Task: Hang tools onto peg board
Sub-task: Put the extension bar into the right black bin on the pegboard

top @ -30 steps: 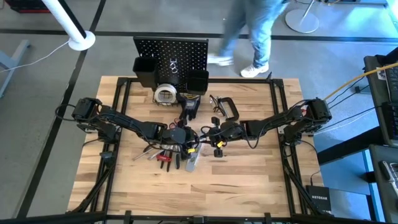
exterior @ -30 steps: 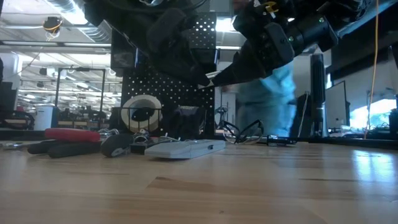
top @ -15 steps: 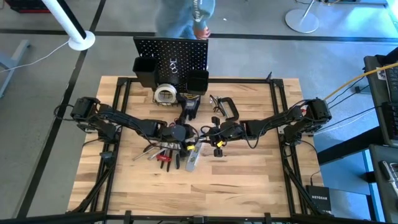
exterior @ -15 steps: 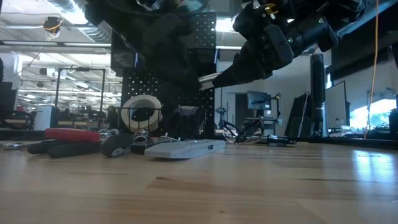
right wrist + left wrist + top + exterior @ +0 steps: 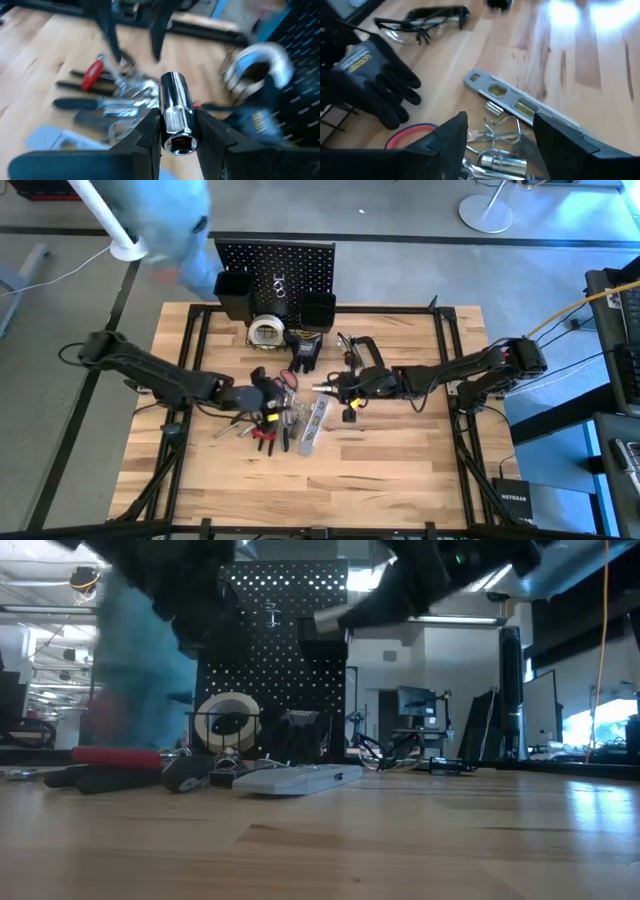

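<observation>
Right pincer [image 5: 176, 131] pinches a chrome socket [image 5: 174, 111] (tape roll [image 5: 257, 67] behind is blurred); left pincer [image 5: 497, 135] spread.

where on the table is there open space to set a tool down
Bare wood: the table strip nearest the camera's bottom edge, below the level, and the right side past the safety glasses. Crowded: the middle, around the pliers, gloves and tape roll by the peg board.
</observation>
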